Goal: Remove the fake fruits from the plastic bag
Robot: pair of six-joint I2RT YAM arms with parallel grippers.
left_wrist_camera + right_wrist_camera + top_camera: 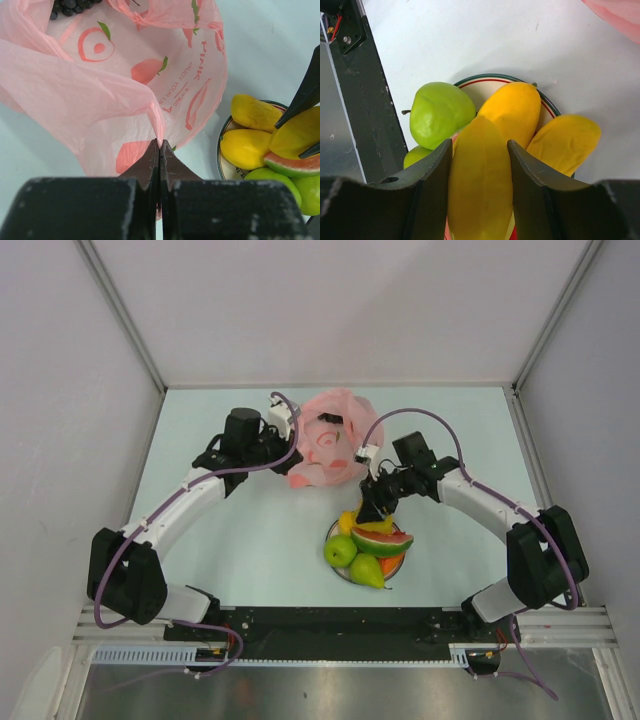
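Up at about eleven o'clock from the round plate (pixel 492 76), the pink plastic bag (pixel 328 445) lies crumpled on the worktop (pixel 260 560), and the left jaws are pressed fully together on a fold of its film. A dark grape bunch (pixel 70 5) shows among the bag's folds (only its edge, in the left wrist view). The right jaws, held apart by its width, clasp a yellow mango (pixel 480 190) over the plate, where two mangoes (pixel 512 112), a watermelon slice (pixel 382 538), a green apple (pixel 340 551) and a green pear (pixel 367 572) are heaped.

Pink bag (pixel 75 95) w/ red-green print
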